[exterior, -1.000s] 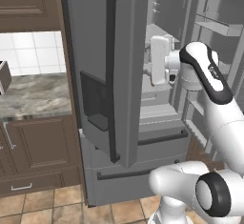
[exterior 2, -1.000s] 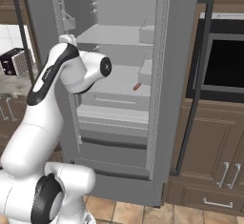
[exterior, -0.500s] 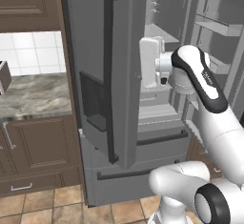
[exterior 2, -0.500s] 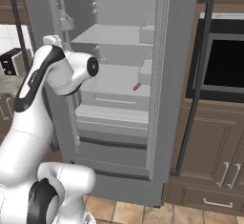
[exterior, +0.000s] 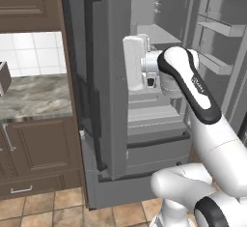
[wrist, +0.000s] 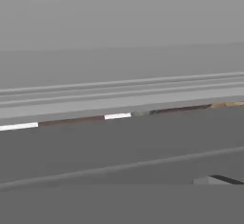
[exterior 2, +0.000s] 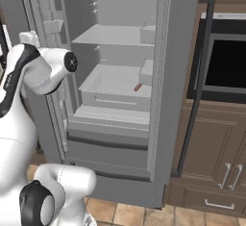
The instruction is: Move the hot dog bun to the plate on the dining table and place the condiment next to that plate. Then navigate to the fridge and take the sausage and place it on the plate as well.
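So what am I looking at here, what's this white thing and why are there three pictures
The white thing is a robot arm on a wheeled base, standing at an open dark grey fridge. Two pictures come from cameras on the base, looking forward past the arm from its left and its right. The third comes from a camera on the arm's hand and shows blurry grey fridge surfaces up close. In the right base view, a small reddish sausage lies on a middle shelf. Beside the fridge are a marble counter and a wall oven. I can't tell whether anything is held.
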You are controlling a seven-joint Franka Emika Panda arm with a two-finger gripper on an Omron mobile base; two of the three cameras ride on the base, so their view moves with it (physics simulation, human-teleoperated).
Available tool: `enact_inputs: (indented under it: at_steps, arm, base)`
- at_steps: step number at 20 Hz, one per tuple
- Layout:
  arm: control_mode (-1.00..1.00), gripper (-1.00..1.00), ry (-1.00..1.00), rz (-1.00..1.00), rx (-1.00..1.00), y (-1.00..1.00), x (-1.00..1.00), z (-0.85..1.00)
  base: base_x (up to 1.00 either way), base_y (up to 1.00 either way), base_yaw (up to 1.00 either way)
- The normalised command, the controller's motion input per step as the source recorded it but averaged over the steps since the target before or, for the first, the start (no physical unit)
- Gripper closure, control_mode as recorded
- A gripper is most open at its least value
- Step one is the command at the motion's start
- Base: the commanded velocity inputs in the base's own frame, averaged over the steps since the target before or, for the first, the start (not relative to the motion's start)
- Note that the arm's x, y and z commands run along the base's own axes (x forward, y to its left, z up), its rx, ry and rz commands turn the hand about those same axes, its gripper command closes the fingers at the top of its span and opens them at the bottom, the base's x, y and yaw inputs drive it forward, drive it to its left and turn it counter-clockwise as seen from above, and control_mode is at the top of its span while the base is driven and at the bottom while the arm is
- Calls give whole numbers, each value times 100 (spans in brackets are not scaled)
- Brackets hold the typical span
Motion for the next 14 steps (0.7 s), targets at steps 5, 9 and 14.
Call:
enact_inputs:
  at_steps: [5,9,14]
  arm:
    - [-100,-100,17,0,-2,100,0,0]
    - [-100,-100,15,0,-2,100,8,-4]
    - [-100,-100,5,0,-5,64,4,-4]
  base:
    - [0,0,0]
    - [0,0,0]
    - [0,0,0]
